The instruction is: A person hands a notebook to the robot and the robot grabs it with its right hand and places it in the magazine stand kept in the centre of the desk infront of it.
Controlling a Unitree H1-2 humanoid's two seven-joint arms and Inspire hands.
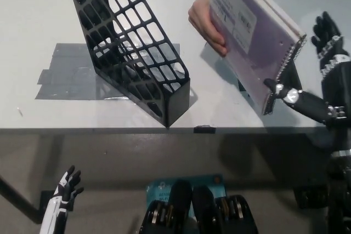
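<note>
A: Notebook location and build?
B: The spiral-bound notebook (249, 31), lavender cover, is held tilted above the right of the pale grey surface (33, 36) by a person's hand (207, 17).
A: Robot hands?
B: Right hand (321, 75): fingers spread at the wire edge, gripping nothing. Left hand (61, 198): low left, fingers apart.
A: Stand?
B: Black lattice plastic magazine stand (131, 47), on grey tape (66, 75).
</note>
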